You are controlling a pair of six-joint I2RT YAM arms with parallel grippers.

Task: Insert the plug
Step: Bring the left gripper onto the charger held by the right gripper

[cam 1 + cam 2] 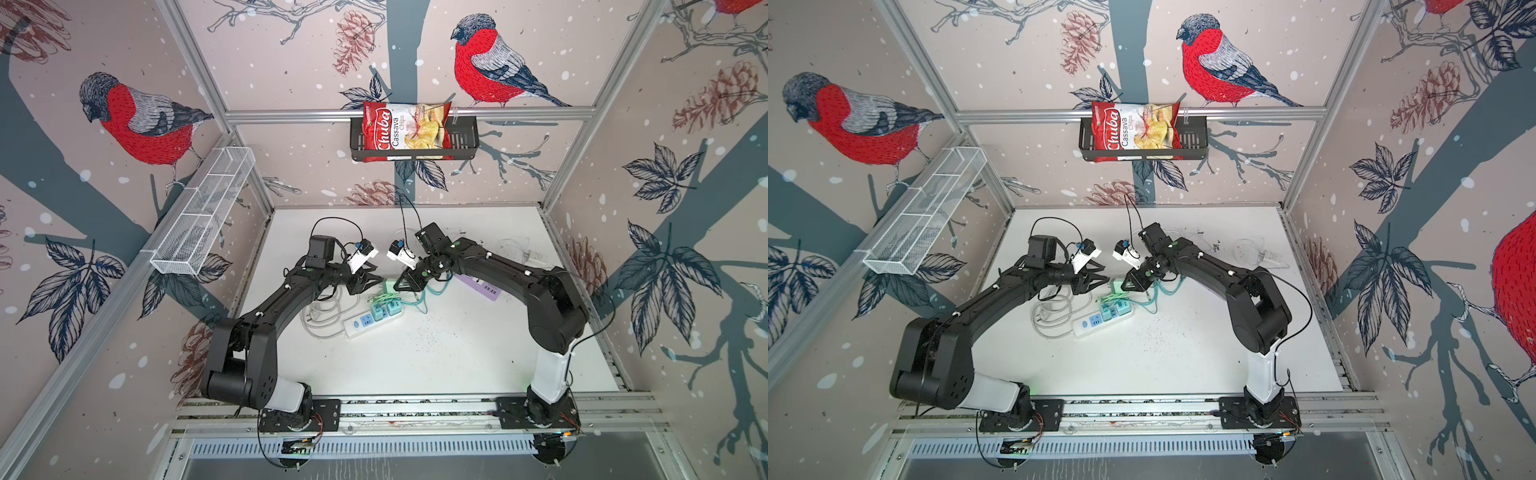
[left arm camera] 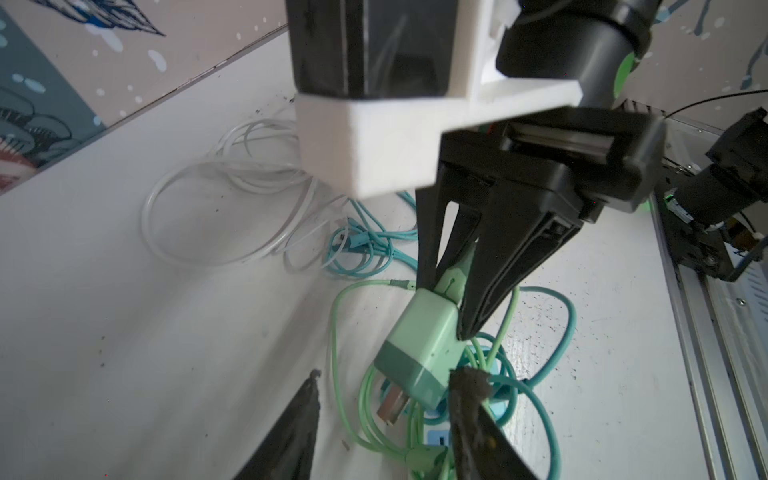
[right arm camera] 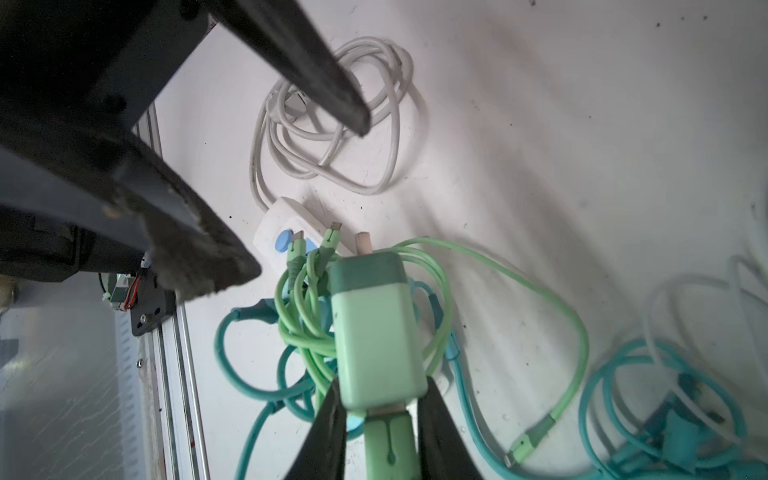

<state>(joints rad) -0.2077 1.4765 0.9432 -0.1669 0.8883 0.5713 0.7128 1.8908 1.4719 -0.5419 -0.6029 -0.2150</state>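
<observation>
A light green plug (image 3: pixel 374 324) with a darker green front and metal prongs hangs in the air over tangled green cables. My right gripper (image 3: pixel 380 401) is shut on its rear end, where a green cable connector enters. In the left wrist view the plug (image 2: pixel 419 353) points toward my left gripper (image 2: pixel 390 376), which is open; one pad (image 2: pixel 469 378) is right beside the plug's front corner and the other stands well clear. In both top views the plug (image 1: pixel 388 286) (image 1: pixel 1117 286) sits between the two grippers, above the white power strip (image 1: pixel 359 323) (image 1: pixel 1088 325).
Two teal adapters (image 1: pixel 386 311) sit in the strip, with its white cord (image 1: pixel 320 316) coiled beside it. Teal cables (image 3: pixel 648 399) lie behind, and a purple power strip (image 1: pixel 478 286) lies under the right arm. A coiled pale cable (image 1: pixel 523 253) is at the back right.
</observation>
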